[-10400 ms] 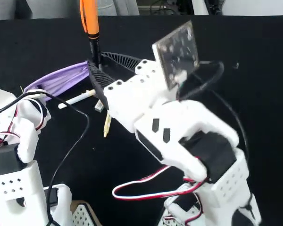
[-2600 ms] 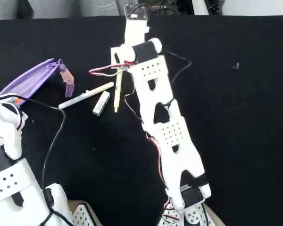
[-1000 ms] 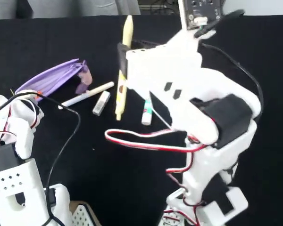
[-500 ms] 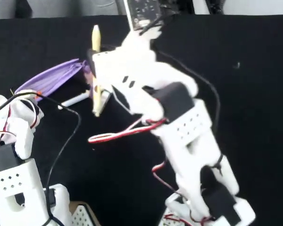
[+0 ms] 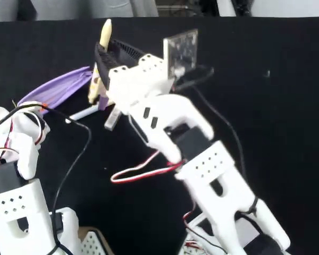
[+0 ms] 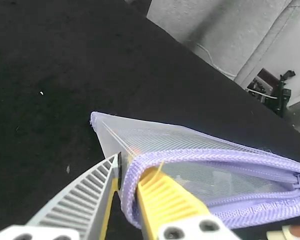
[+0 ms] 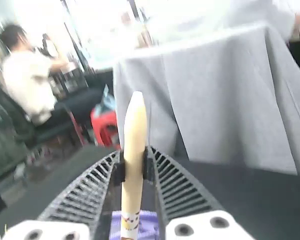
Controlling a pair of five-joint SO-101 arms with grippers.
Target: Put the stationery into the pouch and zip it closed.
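Right claw [image 7: 134, 169]: clenched on a cream pen [image 7: 134, 135], its two ribbed fingers [image 7: 90, 195] pressing the barrel from either side; in the high view this claw [image 5: 102, 56] is raised above the surface, at the far left end of its outstretched arm
Cream pen: held close to upright, pointed end up; in the high view the pen [image 5: 105, 34] leans slightly, and its lower end comes down at the end of the pouch nearest the right arm; whether it is inside the mouth cannot be told
Left claw [image 6: 125, 167]: clamped on the pouch's rim, with the grey ribbed finger [image 6: 82, 200] on one side and the yellow finger [image 6: 162, 200] on the other, the purple zip band pinched between them
Pouch [image 6: 200, 155]: clear mesh body with a purple zip band along its edge, gripped at one corner by the left claw; in the high view the pouch [image 5: 56, 89] slants from near the left arm up toward the right claw
White pen [image 5: 85, 112]: lying on the surface just beside the pouch's lower edge, outside it
Small pale block [image 5: 111, 121]: lying on the surface near the white pen's end, under the right arm's reach, outside the pouch
Surface [image 5: 266, 106]: covered in black cloth
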